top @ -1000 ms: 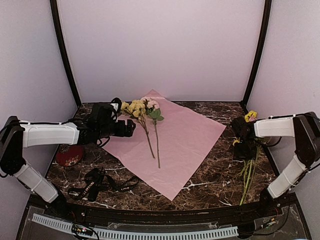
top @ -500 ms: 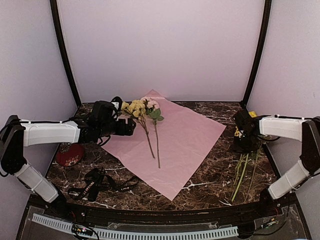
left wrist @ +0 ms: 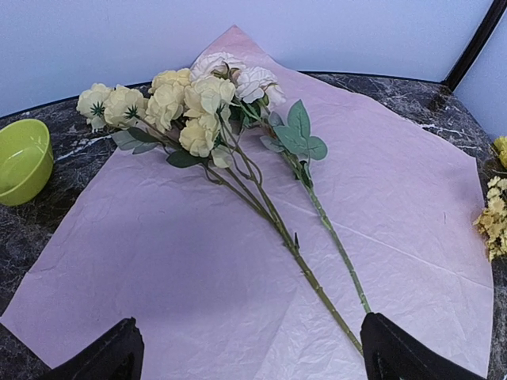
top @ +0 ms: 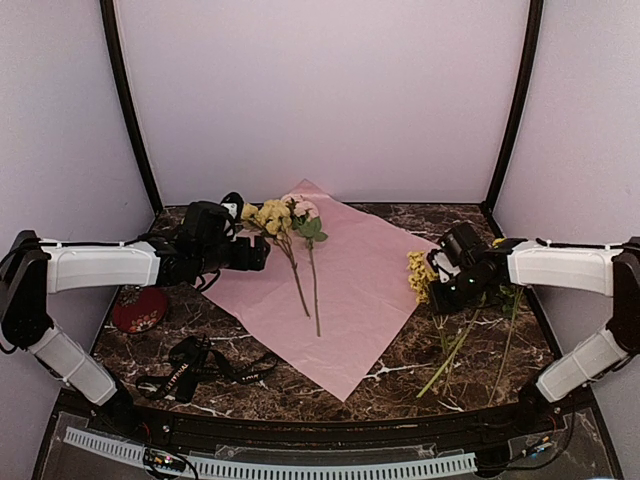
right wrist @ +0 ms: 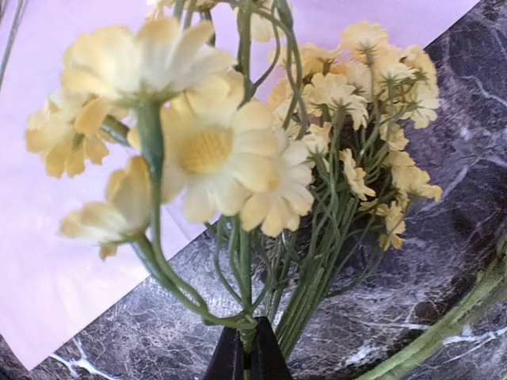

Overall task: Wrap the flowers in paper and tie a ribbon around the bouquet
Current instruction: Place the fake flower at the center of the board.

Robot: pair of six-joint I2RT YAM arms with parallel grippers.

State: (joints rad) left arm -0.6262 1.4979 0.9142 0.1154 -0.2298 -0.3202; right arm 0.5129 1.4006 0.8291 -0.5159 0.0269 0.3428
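White-shelled arms carry black claws.

green bowl cut off (left wrist), nearest flowers blurred (right wrist)

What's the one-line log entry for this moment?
left gripper: open, at paper edge | right gripper: shut on yellow flowers | two stems: lying on paper | ribbon: unused

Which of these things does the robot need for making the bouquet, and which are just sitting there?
For the job:
- the paper
- the flowers lying on it
- the yellow flowers pinched in the right gripper
- the black ribbon

Just lying about:
- the green bowl
- the red dish
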